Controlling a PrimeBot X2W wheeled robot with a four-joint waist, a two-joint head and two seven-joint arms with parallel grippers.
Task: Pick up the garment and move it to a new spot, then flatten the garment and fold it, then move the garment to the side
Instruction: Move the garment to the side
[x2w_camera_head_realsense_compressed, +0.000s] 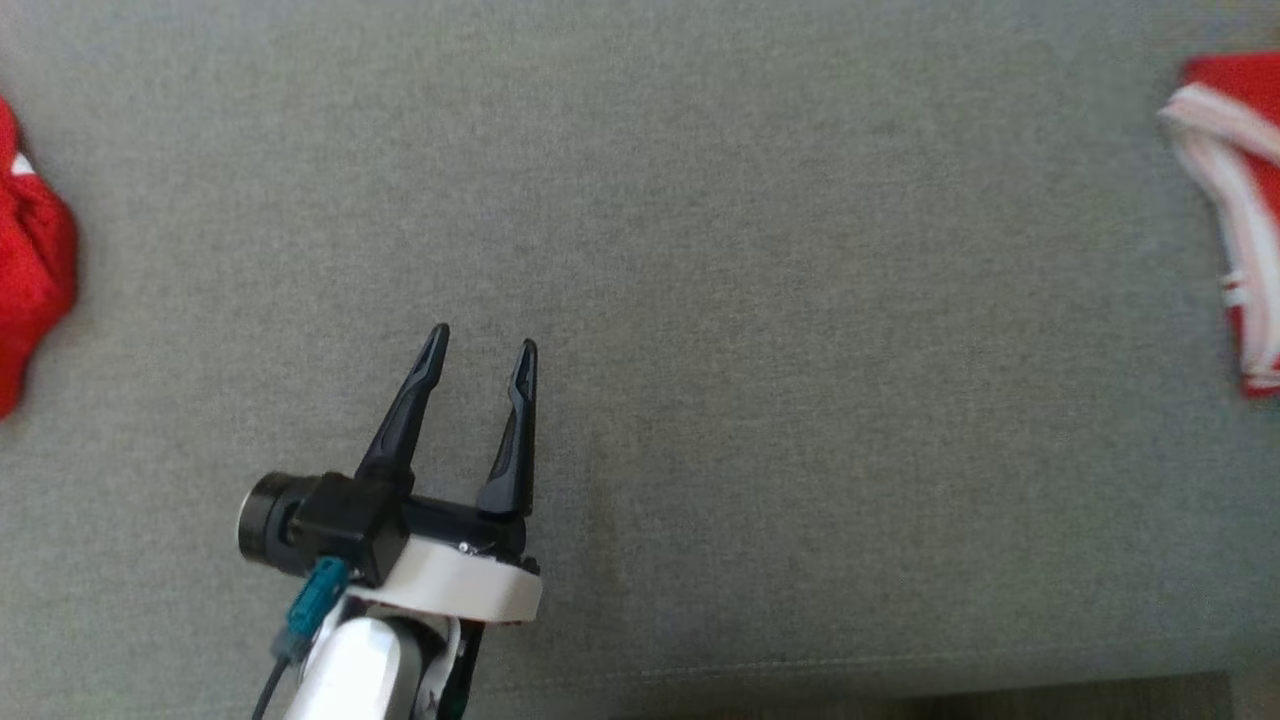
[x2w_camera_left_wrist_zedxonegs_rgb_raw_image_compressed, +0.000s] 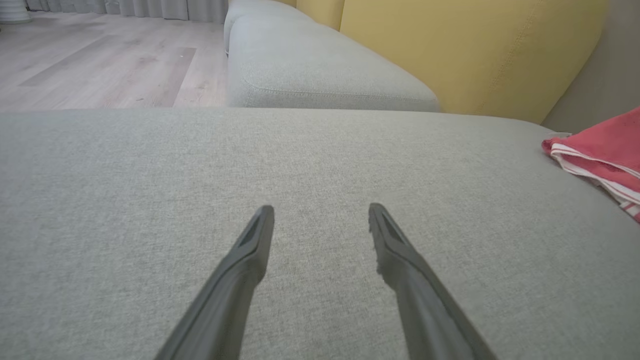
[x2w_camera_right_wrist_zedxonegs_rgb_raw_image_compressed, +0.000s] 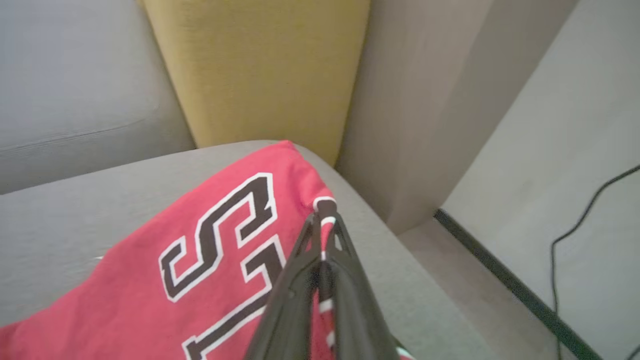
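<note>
The garment (x2w_camera_right_wrist_zedxonegs_rgb_raw_image_compressed: 150, 280) is a red jersey with black-and-white lettering and white trim, lying at the corner of the grey seat cushion (x2w_camera_right_wrist_zedxonegs_rgb_raw_image_compressed: 60, 220). My right gripper (x2w_camera_right_wrist_zedxonegs_rgb_raw_image_compressed: 323, 214) is shut on its trimmed edge, with a bit of hem pinched between the fingertips. In the head view the garment (x2w_camera_head_realsense_compressed: 1240, 190) shows at the far right edge. In the left wrist view the garment (x2w_camera_left_wrist_zedxonegs_rgb_raw_image_compressed: 607, 147) lies at the right. My left gripper (x2w_camera_head_realsense_compressed: 483, 338) hovers open over bare cushion at the lower left, well away from the jersey, and nothing lies between its fingers (x2w_camera_left_wrist_zedxonegs_rgb_raw_image_compressed: 395, 250).
A second bundle of red cloth (x2w_camera_head_realsense_compressed: 30, 260) lies at the head view's left edge. A yellow backrest (x2w_camera_right_wrist_zedxonegs_rgb_raw_image_compressed: 260, 70) stands behind the cushion. Beyond the cushion's corner are the floor and a black cable (x2w_camera_right_wrist_zedxonegs_rgb_raw_image_compressed: 575, 235). Another grey seat cushion (x2w_camera_left_wrist_zedxonegs_rgb_raw_image_compressed: 310, 75) adjoins, with wooden floor (x2w_camera_left_wrist_zedxonegs_rgb_raw_image_compressed: 100, 60) beside it.
</note>
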